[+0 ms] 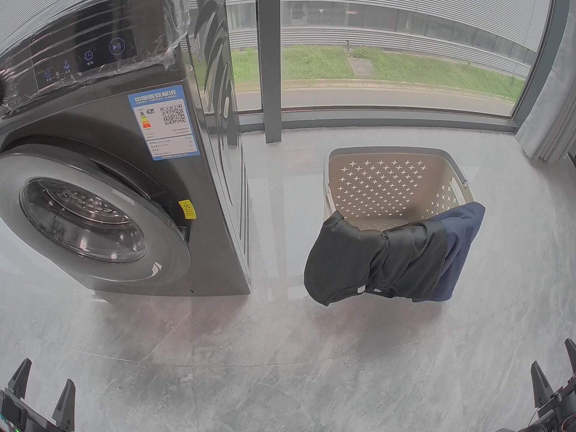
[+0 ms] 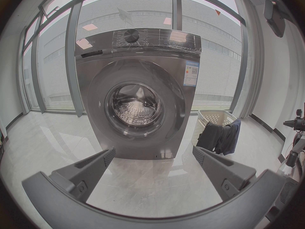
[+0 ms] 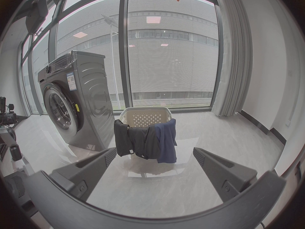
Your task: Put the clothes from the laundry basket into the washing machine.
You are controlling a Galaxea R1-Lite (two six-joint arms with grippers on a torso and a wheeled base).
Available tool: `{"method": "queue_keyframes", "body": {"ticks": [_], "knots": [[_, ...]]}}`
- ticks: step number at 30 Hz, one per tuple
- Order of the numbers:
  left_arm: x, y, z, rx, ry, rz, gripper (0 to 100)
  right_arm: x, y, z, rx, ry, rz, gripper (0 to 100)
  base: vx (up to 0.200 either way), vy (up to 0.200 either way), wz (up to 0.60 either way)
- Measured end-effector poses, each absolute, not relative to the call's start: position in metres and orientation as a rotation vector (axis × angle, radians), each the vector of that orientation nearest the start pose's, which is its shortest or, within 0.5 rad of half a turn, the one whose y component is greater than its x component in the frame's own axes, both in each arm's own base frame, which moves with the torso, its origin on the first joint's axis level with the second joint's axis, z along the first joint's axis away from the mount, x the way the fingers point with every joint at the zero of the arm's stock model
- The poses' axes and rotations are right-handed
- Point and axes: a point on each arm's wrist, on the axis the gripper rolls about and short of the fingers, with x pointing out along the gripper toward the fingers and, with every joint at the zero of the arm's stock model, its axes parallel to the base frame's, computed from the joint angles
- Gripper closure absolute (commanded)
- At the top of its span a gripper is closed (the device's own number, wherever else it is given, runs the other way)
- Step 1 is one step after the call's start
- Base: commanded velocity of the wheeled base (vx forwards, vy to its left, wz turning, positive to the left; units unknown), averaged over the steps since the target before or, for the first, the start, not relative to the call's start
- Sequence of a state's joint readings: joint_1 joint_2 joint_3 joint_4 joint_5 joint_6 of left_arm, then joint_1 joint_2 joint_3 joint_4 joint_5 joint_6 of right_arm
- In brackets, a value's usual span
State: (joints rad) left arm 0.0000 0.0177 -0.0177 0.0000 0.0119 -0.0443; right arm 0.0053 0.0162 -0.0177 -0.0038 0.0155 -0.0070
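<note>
Clothes [image 1: 384, 259], black and navy, drape the near rim of the laundry basket [image 1: 384, 181], stretched 9-to-3, at 10 o'clock from the right gripper [image 1: 552, 355] (the nearer one). Both it and the left gripper [image 1: 47, 372] stand spread, empty.

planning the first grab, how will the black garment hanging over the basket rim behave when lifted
Probably floppy: the black garment hangs in folds over the laundry basket rim, so it should sag and trail. It overlaps the blue garment, so lifting it may drag that along.
</note>
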Motion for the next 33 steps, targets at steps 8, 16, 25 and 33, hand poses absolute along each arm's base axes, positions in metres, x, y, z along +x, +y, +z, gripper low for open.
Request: {"method": "queue_keyframes", "body": {"ticks": [8,16,25,33], "knots": [[-0.0228,0.0003,0.0807,-0.044,0.000,0.012,0,-0.0229,0.0002,0.0811,-0.007,-0.005,0.020,0,0.000,0.200,0.00],[-0.0228,0.0003,0.0808,-0.044,0.000,0.012,0,-0.0229,0.0002,0.0810,-0.007,-0.004,0.021,0,0.000,0.075,0.00],[-0.0228,0.0003,0.0808,-0.044,0.000,0.011,0,-0.0229,0.0002,0.0811,-0.007,-0.005,0.021,0,0.000,0.044,0.40],[-0.0228,0.0003,0.0808,-0.044,0.000,0.011,0,-0.0229,0.0002,0.0811,-0.007,-0.005,0.020,0,0.000,0.200,0.00]]}}
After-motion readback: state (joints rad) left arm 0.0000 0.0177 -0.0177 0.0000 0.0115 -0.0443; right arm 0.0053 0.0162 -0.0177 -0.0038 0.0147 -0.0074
